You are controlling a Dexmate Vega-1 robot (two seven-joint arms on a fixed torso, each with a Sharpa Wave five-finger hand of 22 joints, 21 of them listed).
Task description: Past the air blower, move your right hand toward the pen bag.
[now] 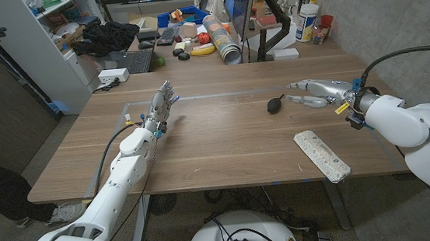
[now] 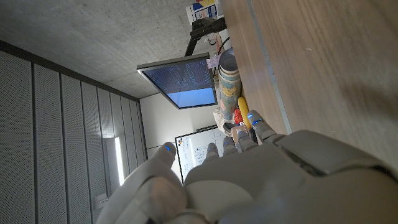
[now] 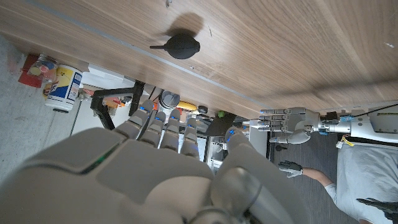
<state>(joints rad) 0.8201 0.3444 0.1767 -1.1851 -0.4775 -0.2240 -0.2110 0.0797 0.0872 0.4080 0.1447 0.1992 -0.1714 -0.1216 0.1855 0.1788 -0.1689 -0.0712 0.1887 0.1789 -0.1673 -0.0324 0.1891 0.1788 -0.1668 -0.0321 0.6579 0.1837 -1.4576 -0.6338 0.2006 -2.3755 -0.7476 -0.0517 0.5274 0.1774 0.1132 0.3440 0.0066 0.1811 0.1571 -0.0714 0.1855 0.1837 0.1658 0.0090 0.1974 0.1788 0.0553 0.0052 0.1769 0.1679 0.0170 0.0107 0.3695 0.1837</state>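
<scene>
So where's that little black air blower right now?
In the head view the air blower lies on the table's right half, just left of the right hand's fingertips, beyond the pen bag.

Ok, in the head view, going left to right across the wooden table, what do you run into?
Left hand → air blower → right hand, fingers reaching toward the blower. The pen bag lies nearer the table's front edge, about level with the right hand across the picture, so its place in the order is unclear.

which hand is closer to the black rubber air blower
Right. The right hand hovers near the black rubber air blower, fingertips still well above it. The left hand is far across the wooden table.
</scene>
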